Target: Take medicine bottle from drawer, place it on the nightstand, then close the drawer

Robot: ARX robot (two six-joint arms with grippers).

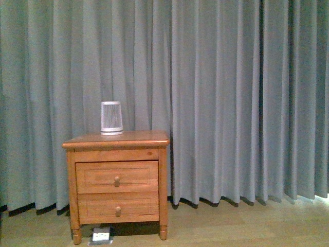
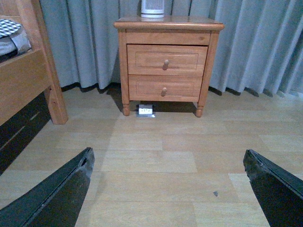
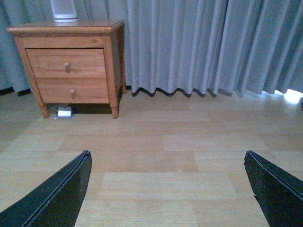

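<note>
Nothing was begun: the drawer (image 1: 97, 177) sat shut, left fingers (image 2: 61, 194) and right fingers (image 3: 57, 194) spread and empty, well apart from it. Its knob (image 1: 116, 180) needed pulling first.

No text can be read (nightstand (image 1: 116, 154) included).

Facing an open stretch of wooden floor (image 2: 156, 156) running up to the nightstand (image 1: 115, 140), standing at 8 o'clock in the front view. Meeting the drawer (image 1: 117, 177) shut, with its knob (image 1: 116, 180) sticking out. Sharing the top with a white slatted cylinder (image 1: 111, 118) at the 11 o'clock corner, leaving the 3 o'clock half bare. Backing against a curtain (image 1: 231, 103) at 12 o'clock. Standing well apart from a bed frame (image 2: 28, 80) at 9 o'clock. Sheltering a small white box (image 1: 101, 235) underneath.
</note>
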